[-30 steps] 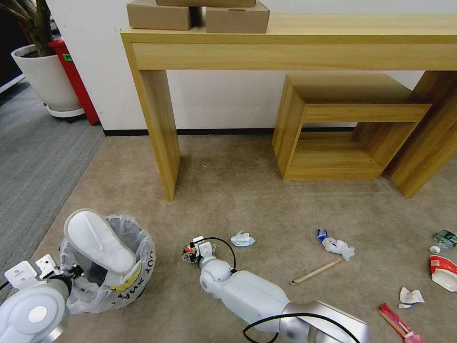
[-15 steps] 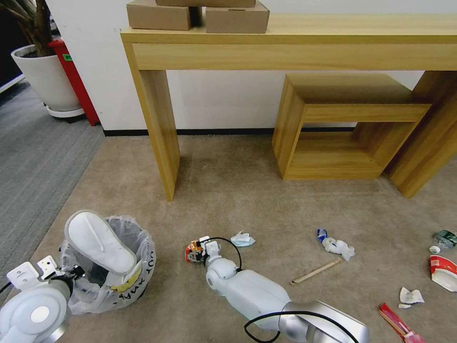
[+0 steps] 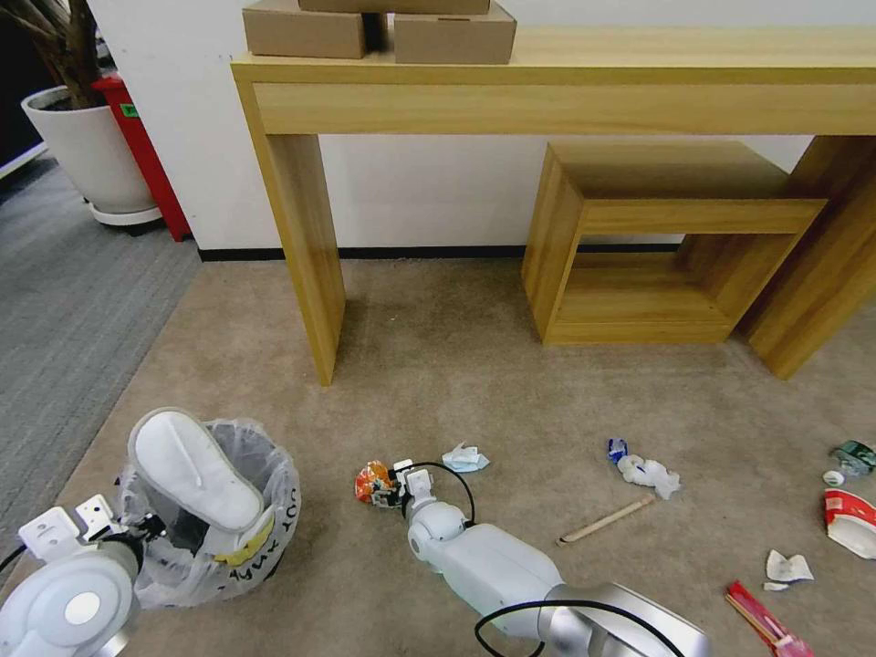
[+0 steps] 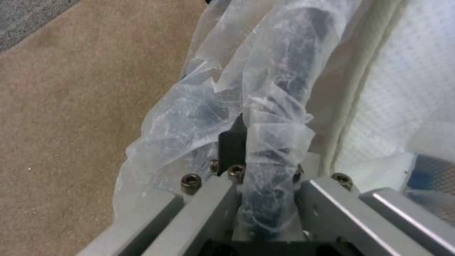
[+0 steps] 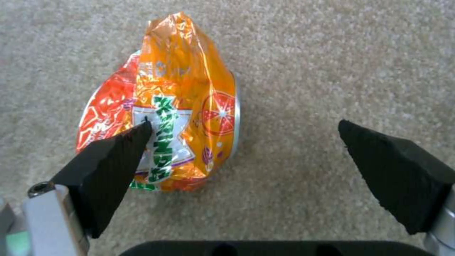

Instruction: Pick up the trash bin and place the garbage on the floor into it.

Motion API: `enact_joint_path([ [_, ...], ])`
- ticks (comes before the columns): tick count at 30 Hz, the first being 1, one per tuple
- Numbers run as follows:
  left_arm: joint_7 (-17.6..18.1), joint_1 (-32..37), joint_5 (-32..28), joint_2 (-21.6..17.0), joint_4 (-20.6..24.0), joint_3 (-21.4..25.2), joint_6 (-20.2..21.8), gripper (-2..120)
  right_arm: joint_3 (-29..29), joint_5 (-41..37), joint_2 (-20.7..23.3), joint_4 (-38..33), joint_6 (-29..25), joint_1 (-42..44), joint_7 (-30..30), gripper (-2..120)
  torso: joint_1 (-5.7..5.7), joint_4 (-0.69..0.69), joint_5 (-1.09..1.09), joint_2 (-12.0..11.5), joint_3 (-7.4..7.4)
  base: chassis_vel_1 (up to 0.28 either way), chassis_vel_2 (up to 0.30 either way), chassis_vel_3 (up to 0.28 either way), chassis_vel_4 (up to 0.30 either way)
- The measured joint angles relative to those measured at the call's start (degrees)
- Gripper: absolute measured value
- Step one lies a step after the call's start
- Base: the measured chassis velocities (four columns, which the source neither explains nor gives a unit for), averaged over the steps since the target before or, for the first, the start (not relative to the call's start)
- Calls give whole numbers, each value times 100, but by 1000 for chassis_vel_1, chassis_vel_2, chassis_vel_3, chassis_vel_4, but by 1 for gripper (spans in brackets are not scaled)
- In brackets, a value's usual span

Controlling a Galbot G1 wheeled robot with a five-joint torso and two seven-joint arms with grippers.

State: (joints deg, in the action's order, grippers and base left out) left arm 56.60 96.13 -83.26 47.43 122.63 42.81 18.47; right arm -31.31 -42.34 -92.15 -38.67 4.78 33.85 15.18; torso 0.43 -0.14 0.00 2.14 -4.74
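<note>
The trash bin (image 3: 239, 547), black with a crinkly bag, sits low at my left with a white slipper (image 3: 193, 468) sticking out of it. My left gripper (image 3: 146, 527) is shut on the bin's bagged rim (image 4: 294, 71), right beside the slipper (image 4: 407, 89). My right gripper (image 3: 389, 484) hovers open just above the floor (image 3: 474, 383). A crushed orange can (image 3: 371, 481) lies under it. In the right wrist view one fingertip (image 5: 137, 137) overlaps the can (image 5: 185, 106) while the other stands apart over bare carpet; the gripper (image 5: 244, 129) holds nothing.
More garbage lies to the right: a crumpled tissue (image 3: 464, 458), a blue scrap (image 3: 618, 448), white paper (image 3: 650, 474), a wooden stick (image 3: 605, 520), a red-white bowl (image 3: 850, 522), a red wrapper (image 3: 765, 624). A wooden table leg (image 3: 306, 265) and a low shelf (image 3: 657, 246) stand ahead.
My right gripper has slid to the right, so more of the orange can shows at its left. The bin and left gripper have shifted slightly lower.
</note>
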Motion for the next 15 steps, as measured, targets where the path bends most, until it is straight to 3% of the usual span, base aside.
enact_joint_path([
  [15,-9,84,155,169,82,-52,13,0,-3,-13,0,1,-34,-12,-95,100,0,1,-1,0,0,0,0,0,0],
])
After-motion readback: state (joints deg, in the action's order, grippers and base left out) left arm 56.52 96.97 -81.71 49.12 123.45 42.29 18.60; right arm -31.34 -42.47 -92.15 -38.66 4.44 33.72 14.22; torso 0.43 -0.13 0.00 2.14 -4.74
